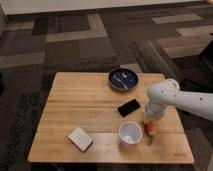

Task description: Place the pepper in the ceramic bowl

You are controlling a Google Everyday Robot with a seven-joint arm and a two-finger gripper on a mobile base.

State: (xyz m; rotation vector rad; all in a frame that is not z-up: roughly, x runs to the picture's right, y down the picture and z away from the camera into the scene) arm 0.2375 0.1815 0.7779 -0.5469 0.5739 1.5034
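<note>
hand at pepper, beside cup; ceramic bowl apart

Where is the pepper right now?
In the camera view, the pepper is near the right edge of the table, just right of the white cup, with the pincer over it.
</note>
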